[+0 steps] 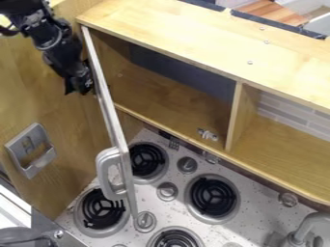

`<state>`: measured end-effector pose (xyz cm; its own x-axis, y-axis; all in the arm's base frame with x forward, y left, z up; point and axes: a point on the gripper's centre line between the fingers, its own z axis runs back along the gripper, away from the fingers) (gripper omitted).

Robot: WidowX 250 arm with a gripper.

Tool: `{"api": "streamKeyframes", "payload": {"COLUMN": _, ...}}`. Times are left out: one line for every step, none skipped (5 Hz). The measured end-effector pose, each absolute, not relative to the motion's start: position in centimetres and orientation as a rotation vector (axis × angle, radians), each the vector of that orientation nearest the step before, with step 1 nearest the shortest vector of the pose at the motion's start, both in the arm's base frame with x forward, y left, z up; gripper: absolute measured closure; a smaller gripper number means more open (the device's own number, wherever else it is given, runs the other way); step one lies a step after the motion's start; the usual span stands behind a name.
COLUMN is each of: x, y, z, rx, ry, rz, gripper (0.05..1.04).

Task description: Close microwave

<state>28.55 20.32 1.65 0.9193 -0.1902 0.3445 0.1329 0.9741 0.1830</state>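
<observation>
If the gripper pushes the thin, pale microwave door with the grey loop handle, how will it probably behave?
The thin, pale, flat door will probably stay stiff, because its long edge looks straight. It should swing rather than slide, as it seems attached at the wooden compartment's left side. It may feel light for its size, being so thin.

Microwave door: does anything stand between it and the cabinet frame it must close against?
Nothing visible stands between the door and the cabinet frame. The end effector is on the door's outer side.
</observation>
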Motion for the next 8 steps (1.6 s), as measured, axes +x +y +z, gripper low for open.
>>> {"api": "streamKeyframes", "payload": {"x": 29.4, "y": 19.8, "z": 1.8, "rx": 0.111, "ry": -0.381, "rz": -0.124, "gripper": 0.085}}
{"api": "streamKeyframes", "payload": {"x": 30.8, "y": 18.7, "z": 2.2, "rx": 0.089, "ry": -0.396, "rz": -0.119, "gripper": 0.085}}
{"api": "streamKeyframes", "payload": {"x": 31.4, "y": 18.5, "z": 2.0, "rx": 0.053, "ry": -0.389, "rz": -0.085, "gripper": 0.085}}
{"api": "streamKeyframes", "payload": {"x": 32.4, "y": 17.8, "z": 1.8, "rx": 0.017, "ry": -0.392, "rz": -0.051, "gripper": 0.085}}
{"api": "streamKeyframes", "payload": {"x": 33.1, "y": 17.1, "z": 0.7, "rx": -0.002, "ry": -0.392, "rz": 0.013, "gripper": 0.085}}
{"api": "streamKeyframes", "payload": {"x": 34.5, "y": 16.6, "z": 0.0, "rx": -0.006, "ry": -0.409, "rz": 0.062, "gripper": 0.085}}
{"api": "streamKeyframes", "payload": {"x": 35.7, "y": 16.3, "z": 0.2, "rx": -0.009, "ry": -0.427, "rz": 0.08, "gripper": 0.085}}
{"api": "streamKeyframes", "payload": {"x": 36.1, "y": 16.3, "z": 0.1, "rx": -0.02, "ry": -0.422, "rz": 0.099, "gripper": 0.085}}
